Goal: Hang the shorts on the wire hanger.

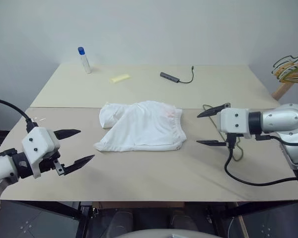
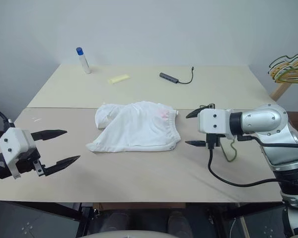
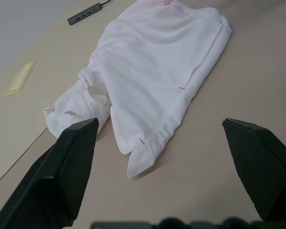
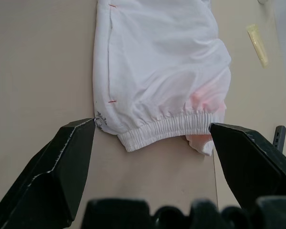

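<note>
White soft cloth shorts (image 1: 141, 126) with a gathered elastic waistband lie crumpled mid-way on the beige tabletop (image 1: 154, 173), between the left claw (image 1: 74, 147) and right claw (image 1: 211, 127), both spread open, empty and apart from it.

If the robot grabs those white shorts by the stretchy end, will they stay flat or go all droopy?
Probably droopy: the shorts lie rumpled and folded over on the table, so the cloth looks soft. They likely weigh little, being thin. The gathered waistband looks thicker, so it may give the fingers a firmer hold.
</note>
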Available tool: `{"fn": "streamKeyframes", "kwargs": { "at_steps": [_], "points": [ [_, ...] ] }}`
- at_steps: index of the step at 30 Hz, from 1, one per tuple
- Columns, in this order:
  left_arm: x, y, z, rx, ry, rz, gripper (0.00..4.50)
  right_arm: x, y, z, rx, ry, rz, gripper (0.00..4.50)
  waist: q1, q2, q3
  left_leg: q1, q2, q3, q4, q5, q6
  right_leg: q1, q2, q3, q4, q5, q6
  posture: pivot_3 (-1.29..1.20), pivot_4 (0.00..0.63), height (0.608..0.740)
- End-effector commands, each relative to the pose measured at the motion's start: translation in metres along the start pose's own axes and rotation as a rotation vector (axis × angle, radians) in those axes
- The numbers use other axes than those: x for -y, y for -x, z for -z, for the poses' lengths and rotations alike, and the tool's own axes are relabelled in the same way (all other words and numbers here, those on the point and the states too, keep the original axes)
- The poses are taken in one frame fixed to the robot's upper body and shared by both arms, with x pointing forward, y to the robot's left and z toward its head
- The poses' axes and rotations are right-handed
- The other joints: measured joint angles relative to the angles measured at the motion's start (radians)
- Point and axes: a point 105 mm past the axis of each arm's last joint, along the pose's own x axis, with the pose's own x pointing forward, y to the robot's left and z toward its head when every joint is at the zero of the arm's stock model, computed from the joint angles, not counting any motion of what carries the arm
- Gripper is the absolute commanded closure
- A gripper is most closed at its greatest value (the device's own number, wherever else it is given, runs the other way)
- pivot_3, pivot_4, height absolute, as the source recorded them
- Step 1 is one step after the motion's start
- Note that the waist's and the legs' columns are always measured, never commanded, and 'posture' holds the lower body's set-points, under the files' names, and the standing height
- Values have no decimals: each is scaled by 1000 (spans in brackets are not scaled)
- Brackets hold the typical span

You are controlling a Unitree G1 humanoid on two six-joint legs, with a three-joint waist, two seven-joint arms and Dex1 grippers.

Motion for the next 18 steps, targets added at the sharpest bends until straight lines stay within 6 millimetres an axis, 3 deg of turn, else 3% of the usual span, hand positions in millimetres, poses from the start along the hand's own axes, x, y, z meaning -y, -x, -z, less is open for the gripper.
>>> {"fn": "streamKeyframes", "kwargs": {
  "at_steps": [1,6,18],
  "points": [
    [-3,0,-5,12,-22,-4,0,8,10,-6,-10,33,49,44,0,0,0,0,0,0,0,0,0,0,0,0,0,0,0,170,0,740],
    [-5,-1,-9,27,-25,-28,0,8,11,-6,-15,32,51,44,0,0,0,0,0,0,0,0,0,0,0,0,0,0,0,169,0,740],
    [0,-5,6,-49,-19,14,0,3,-1,-6,5,22,54,44,-3,0,0,0,0,0,0,0,0,0,0,0,0,0,0,143,0,740]
  ]
}}
